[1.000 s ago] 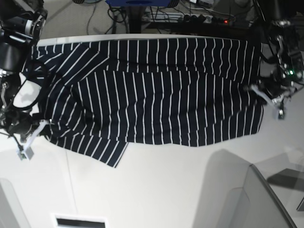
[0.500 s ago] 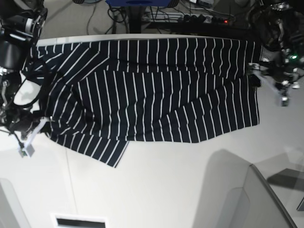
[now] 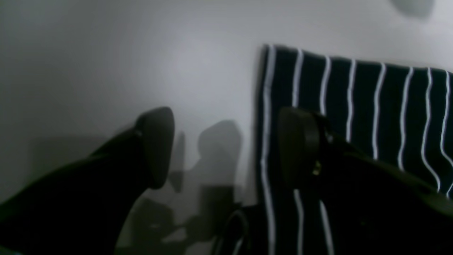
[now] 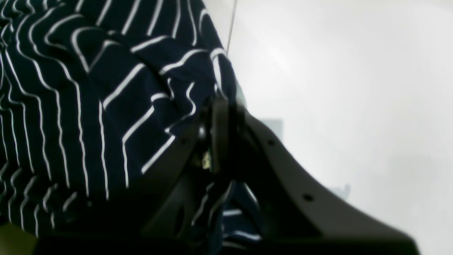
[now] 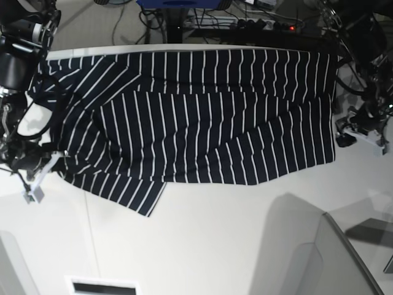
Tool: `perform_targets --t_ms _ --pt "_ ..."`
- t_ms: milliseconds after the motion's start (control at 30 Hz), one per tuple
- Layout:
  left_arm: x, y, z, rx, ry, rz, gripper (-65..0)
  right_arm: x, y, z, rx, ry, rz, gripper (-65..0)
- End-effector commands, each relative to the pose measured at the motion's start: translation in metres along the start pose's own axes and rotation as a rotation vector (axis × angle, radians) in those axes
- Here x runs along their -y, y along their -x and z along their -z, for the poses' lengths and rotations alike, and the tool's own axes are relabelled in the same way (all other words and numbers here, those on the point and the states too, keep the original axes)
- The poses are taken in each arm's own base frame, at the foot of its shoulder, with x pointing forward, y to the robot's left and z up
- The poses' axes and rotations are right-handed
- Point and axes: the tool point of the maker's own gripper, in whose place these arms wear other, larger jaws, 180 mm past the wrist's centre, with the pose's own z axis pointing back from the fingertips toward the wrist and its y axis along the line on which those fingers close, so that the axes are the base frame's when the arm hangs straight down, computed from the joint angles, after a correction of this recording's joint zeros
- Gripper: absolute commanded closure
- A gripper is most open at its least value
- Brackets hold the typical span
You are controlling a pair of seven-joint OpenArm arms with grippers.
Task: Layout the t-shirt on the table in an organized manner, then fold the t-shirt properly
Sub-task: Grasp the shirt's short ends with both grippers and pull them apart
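The t-shirt, dark navy with thin white stripes, lies spread across the far half of the table, with one sleeve jutting toward the front at the left. My left gripper hovers just off the shirt's right hem. In the left wrist view this left gripper is open, one of its fingers above the striped hem and the other above bare table. My right gripper is at the shirt's left edge. The right wrist view shows the right gripper shut on a bunched fold of the t-shirt.
A pale boxy shape rises at the front right of the table. A white slotted panel sits at the front edge. Cables and a power strip lie beyond the far edge. A thin dark seam crosses the tabletop.
The left gripper opened and let go of the shirt's right hem, lifted away, then came down just right of it. The hem's lower right corner settled slightly inward. The right arm barely moved.
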Motion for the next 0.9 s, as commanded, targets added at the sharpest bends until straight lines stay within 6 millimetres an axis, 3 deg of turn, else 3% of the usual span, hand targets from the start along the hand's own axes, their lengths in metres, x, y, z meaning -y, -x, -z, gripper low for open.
perform_targets --t_ms 0,200,367,667,867 --pt "-0.009 -0.029 -0.003 0.076 -0.008 -0.005 -42.6 0.007 -0.021 -0.009 0.057 0.014 -0.015 -0.6" --pt "-0.01 -0.023 0.009 0.111 0.0 -0.065 -42.8 0.002 -0.021 -0.009 0.057 -0.013 -0.067 -0.6" --pt "0.009 -0.016 0.029 0.059 0.042 -0.017 -42.8 0.001 -0.021 -0.009 0.056 -0.022 -0.086 -0.6" --pt "0.039 -0.025 0.054 0.078 0.098 -0.082 -42.8 0.001 -0.02 -0.009 0.055 -0.023 -0.085 -0.6" --pt "0.036 -0.03 0.059 0.082 0.064 -0.113 -42.0 0.003 -0.011 -0.004 0.03 -0.029 -0.069 -0.6"
